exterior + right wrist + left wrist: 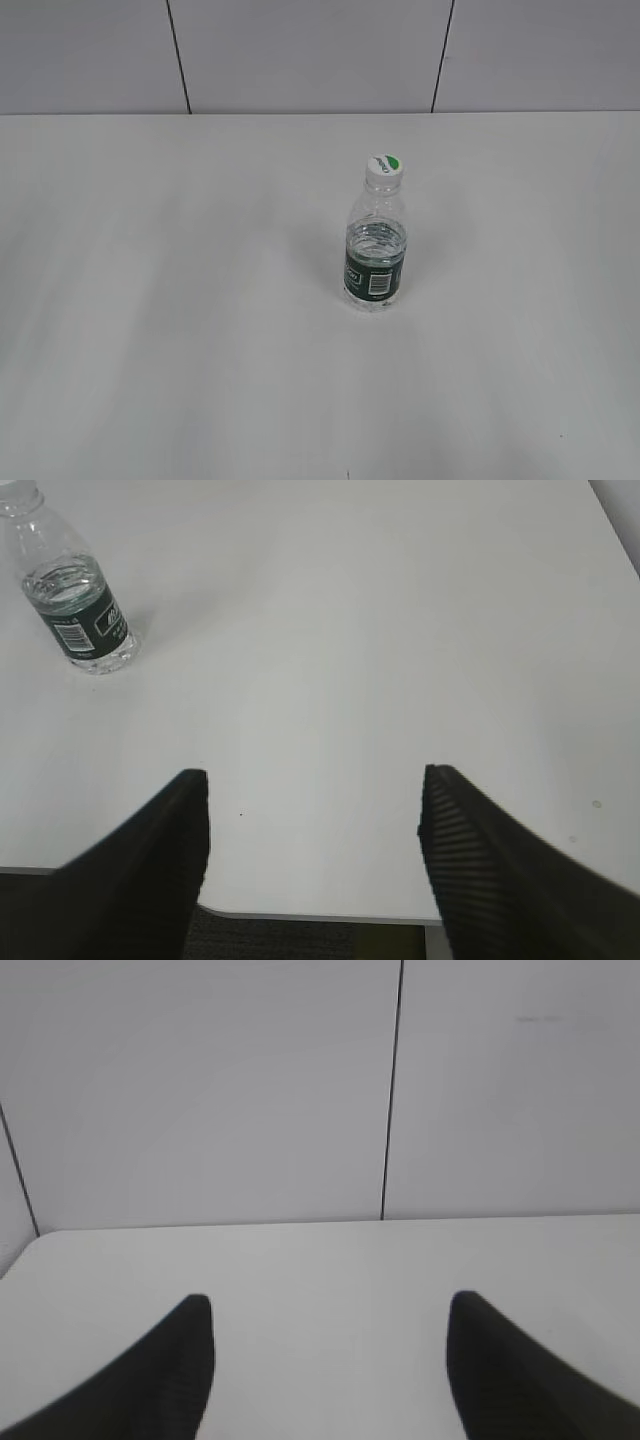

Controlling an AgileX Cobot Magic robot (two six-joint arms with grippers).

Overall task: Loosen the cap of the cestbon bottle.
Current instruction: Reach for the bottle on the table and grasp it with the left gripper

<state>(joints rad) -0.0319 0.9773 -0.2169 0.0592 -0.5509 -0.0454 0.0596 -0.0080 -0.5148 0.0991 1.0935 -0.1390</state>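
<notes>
Cestbon bottle (375,250) upright on table, cap (384,166) seated; no contact yet.

Left gripper (330,1345): jaws spread wide, empty, facing the far wall over bare table (150,300); bottle not in its view. Right gripper (315,815): jaws spread wide, empty, at the near table edge, bottle well apart to its far left. Exterior view shows the bottle right of centre and neither arm. Judgement: task not started; grasping the body and twisting the cap both remain.
</notes>
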